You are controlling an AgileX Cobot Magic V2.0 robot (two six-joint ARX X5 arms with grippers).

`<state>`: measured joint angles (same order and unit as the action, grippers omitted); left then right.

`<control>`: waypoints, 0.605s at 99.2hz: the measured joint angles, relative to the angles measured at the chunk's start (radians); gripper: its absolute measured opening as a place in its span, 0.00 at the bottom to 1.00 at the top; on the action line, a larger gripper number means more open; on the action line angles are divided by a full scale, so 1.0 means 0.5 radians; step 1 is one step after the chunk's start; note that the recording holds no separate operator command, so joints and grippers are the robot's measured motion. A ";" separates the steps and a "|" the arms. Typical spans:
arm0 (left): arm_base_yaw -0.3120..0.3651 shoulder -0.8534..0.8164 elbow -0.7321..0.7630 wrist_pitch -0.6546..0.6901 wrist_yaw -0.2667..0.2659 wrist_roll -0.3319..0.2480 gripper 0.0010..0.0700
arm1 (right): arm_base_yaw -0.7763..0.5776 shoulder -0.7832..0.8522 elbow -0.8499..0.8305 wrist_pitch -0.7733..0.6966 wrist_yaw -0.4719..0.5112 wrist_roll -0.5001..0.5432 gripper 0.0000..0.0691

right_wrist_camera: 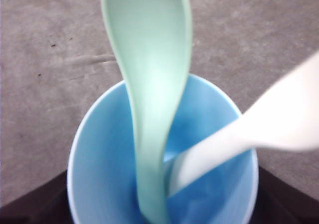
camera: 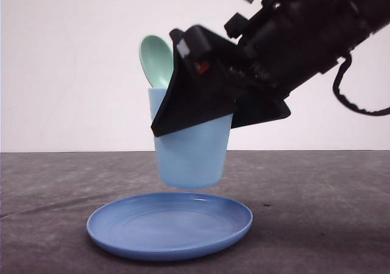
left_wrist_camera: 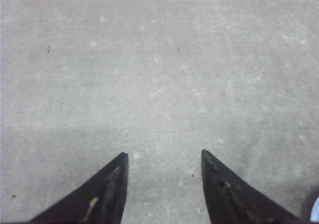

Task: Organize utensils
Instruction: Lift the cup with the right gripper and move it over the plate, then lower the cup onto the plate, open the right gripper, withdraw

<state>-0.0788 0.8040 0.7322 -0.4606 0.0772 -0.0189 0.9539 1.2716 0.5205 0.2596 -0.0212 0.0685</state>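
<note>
Above the round blue plate (camera: 169,226), clear of its surface with a strip of shadow between: light blue cup (camera: 192,155), held upright in the air by the right gripper (camera: 201,103). Left of the black fingers, poking up past the cup's rim: bowl of the mint-green spoon (camera: 156,61), leaning against the cup's left side. Black fingers clamped across the cup's upper wall from the right, one broad finger (camera: 183,97) covering the front of the rim, arm sloping up and away to the right.

From the right wrist, looking down into the cup (right_wrist_camera: 99,149): spoon (right_wrist_camera: 149,94) standing handle-down inside, bowl rising out toward the camera; beside it, to the right, white fork (right_wrist_camera: 234,139), handle down in the same cup, head blurred and leaning out over the rim. Both utensils meeting near the cup's bottom. Dark finger tips at either side of the cup's wall.

Away from the cup, over bare grey table (left_wrist_camera: 159,69): left gripper (left_wrist_camera: 164,159), fingers spread well apart, nothing between them.
</note>
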 joint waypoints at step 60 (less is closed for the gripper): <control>0.000 0.000 0.000 0.000 0.000 0.000 0.38 | 0.000 0.391 0.000 0.299 -0.001 -0.001 0.68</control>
<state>-0.0788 0.8040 0.7322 -0.4606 0.0772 -0.0189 0.9539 1.4673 0.5205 0.4091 -0.0216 0.0681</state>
